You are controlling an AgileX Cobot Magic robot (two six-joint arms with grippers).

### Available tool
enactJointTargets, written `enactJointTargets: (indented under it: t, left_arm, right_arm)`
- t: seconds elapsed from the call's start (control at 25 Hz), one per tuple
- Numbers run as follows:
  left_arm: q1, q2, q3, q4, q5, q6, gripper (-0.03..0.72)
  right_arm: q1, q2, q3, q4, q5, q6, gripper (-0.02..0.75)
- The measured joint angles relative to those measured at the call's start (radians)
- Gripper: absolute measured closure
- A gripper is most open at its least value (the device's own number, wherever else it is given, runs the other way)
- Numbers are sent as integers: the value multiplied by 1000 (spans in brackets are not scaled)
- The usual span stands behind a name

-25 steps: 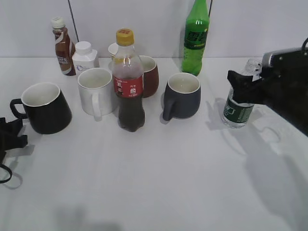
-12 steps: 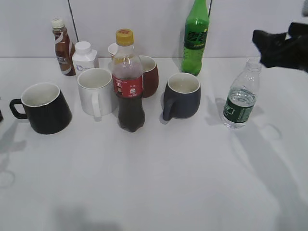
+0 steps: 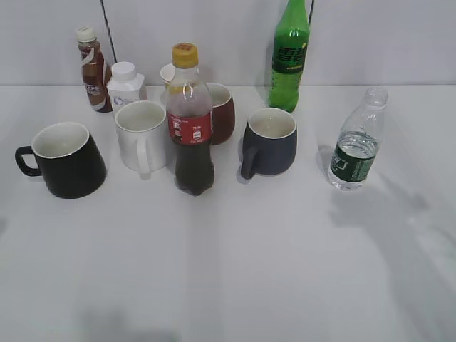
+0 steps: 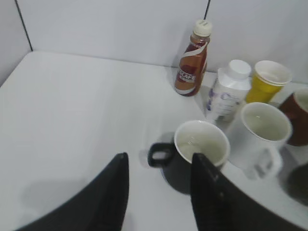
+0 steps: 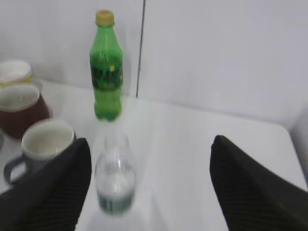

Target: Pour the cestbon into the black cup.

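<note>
The small clear plastic water bottle with a dark green label band (image 3: 355, 142) is standing upright and uncapped on the right side of the white table (image 3: 271, 263), with nothing touching it. In the right wrist view it is sitting below and between the two black ribbed fingers (image 5: 53, 192) of the right gripper (image 5: 151, 185), whose jaws are spread wide and holding nothing; the bottle looks blurred there.

The glossy black tapered mug with a white interior (image 3: 65, 159) is resting upright at the far left of the table, well apart from the bottle, its loop handle pointing left in the exterior view. In the left wrist view this mug is lying just beyond the left gripper (image 4: 159, 192), whose two dark fingers (image 4: 209, 192) are parted and gripping nothing.

Between the two task objects a row of other vessels is standing: a white mug (image 3: 142, 134) just beside the black one, a dark cola bottle with a red label and yellow cap (image 3: 191, 121) in front, a brown-red mug (image 3: 219, 112) behind it, and a dark blue-grey mug with a cream interior (image 3: 270, 141) near the water bottle. Along the back wall a brown coffee drink bottle (image 3: 92, 69), a white squat jar (image 3: 125, 84), a yellow cup (image 4: 271, 79) and a tall green soda bottle (image 3: 290, 55) are standing.
</note>
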Motion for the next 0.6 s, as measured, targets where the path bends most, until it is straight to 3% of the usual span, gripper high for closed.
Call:
enactJointTargets:
  t: [0.2,0.4,0.6]
  left_arm:
    - [-3,-229,-102,-68,356,61,309]
    - [-10,-387,-110,-101,658,111,264]
    - [-12,-506,-93,-79,829,118,260]
  right_arm:
    - [0,-307,-1,-1,401,0,147]
    - [0,-517,-2,-1,860,0,147]
    - [0,-647,15,-1,1081,0,148]
